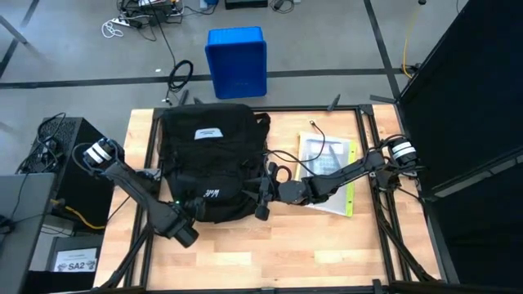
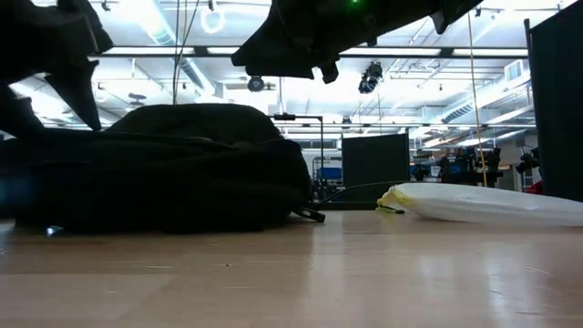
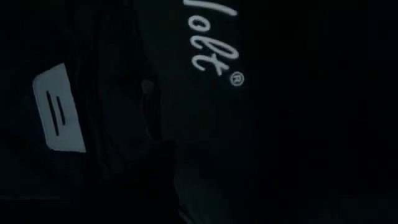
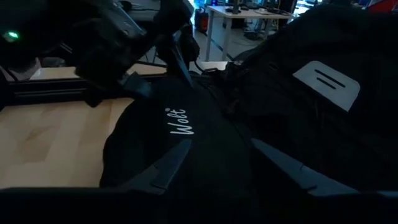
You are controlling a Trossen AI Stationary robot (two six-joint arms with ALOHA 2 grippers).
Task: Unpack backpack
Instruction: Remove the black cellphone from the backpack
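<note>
One backpack (image 1: pixel 211 159), flat, label end apparently away

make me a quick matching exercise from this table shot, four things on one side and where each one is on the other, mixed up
Things:
1. backpack
2. blue bin
3. packet with the yellow edge
4. left gripper

Places:
A. on the floor beyond the table's far edge
B. flat on the table, under the right arm
C. at the backpack's near edge, by the white lettering
D. lying on the left half of the table

Pairs: 1-D, 2-A, 3-B, 4-C
</note>
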